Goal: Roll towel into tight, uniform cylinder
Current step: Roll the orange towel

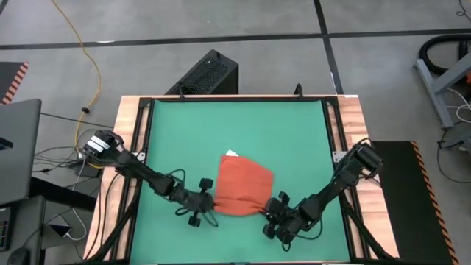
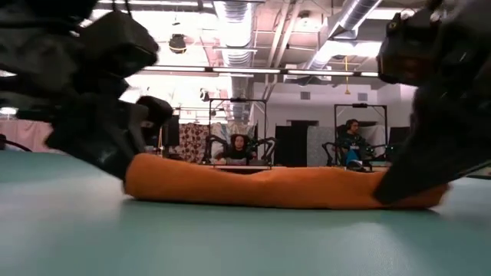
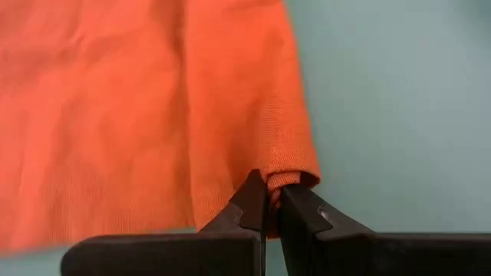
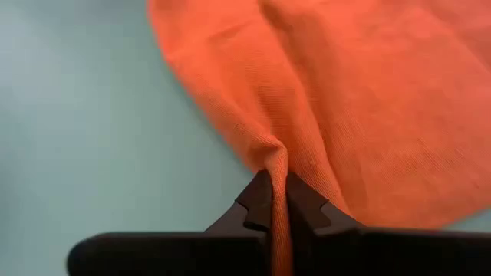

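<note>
The orange-red towel (image 1: 244, 185) lies bunched on the green mat (image 1: 235, 125), its white tag (image 1: 231, 154) at the far edge. In the low view it is a long, low, rounded band (image 2: 284, 188) resting on the mat. My left gripper (image 3: 268, 193) is at the towel's near left corner and my right gripper (image 4: 274, 188) at its near right corner. Both are shut on cloth. From above, the left gripper (image 1: 209, 202) and the right gripper (image 1: 269, 210) flank the towel's near edge. My left gripper pinches the towel's near left corner (image 3: 290, 179) between its two fingers, a small bunched fold of cloth. The fingers slant down from the table's left. The rest of the towel lies on the mat. My right gripper pinches a raised ridge of cloth (image 4: 275, 162) at the towel's near right corner between its two fingers. The fingers slant down from the table's near right. The cloth puckers toward them, and the rest spreads over the mat.
A wooden frame (image 1: 137, 140) borders the mat. Bare green mat stretches beyond the towel toward the far edge. A black box (image 1: 208, 73) stands past the table's far edge, and a laptop (image 1: 16, 147) sits at the left. People sit in the room beyond (image 2: 239, 147).
</note>
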Available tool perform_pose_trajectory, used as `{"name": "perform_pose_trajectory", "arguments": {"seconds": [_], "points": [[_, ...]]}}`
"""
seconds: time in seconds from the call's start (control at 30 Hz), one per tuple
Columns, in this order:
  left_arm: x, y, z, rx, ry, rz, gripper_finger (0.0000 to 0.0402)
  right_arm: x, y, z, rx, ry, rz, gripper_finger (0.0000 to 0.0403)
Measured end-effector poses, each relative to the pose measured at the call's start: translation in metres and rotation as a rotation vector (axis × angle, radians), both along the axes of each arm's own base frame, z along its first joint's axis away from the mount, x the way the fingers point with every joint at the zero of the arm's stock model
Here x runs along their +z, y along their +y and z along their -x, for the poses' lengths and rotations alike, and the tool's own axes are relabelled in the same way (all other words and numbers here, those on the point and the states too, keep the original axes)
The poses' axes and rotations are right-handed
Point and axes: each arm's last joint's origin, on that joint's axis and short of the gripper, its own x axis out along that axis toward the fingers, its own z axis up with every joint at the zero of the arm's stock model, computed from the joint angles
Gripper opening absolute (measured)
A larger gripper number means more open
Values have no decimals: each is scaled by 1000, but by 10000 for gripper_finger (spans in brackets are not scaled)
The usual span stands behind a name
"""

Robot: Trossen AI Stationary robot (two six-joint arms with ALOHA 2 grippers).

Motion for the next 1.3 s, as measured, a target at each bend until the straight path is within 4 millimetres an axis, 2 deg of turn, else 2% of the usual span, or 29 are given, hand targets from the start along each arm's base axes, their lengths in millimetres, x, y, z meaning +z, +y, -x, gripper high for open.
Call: {"name": "perform_pose_trajectory", "arguments": {"seconds": [0.2,0.37,0.6,0.8,0.9,1.03,1.17,1.3], "points": [[2,21,-11,24,31,138,2,34,-9,-5,-25,-23,-240,23],[8,40,-22,-9,14,320,2,43,-17,-7,-57,-13,-299,24],[13,71,-31,-19,21,491,2,31,-23,-2,-139,114,-326,23],[12,96,-34,21,59,618,2,31,-19,4,-149,130,-341,23],[10,106,-34,47,66,627,2,31,-19,4,-161,131,-348,24],[4,110,-36,61,77,635,2,31,-19,4,-159,133,-345,24],[-15,108,-37,65,147,656,2,30,-20,4,-131,119,-277,31],[-26,108,-41,69,145,661,2,31,-21,4,-112,106,-225,43]]}}
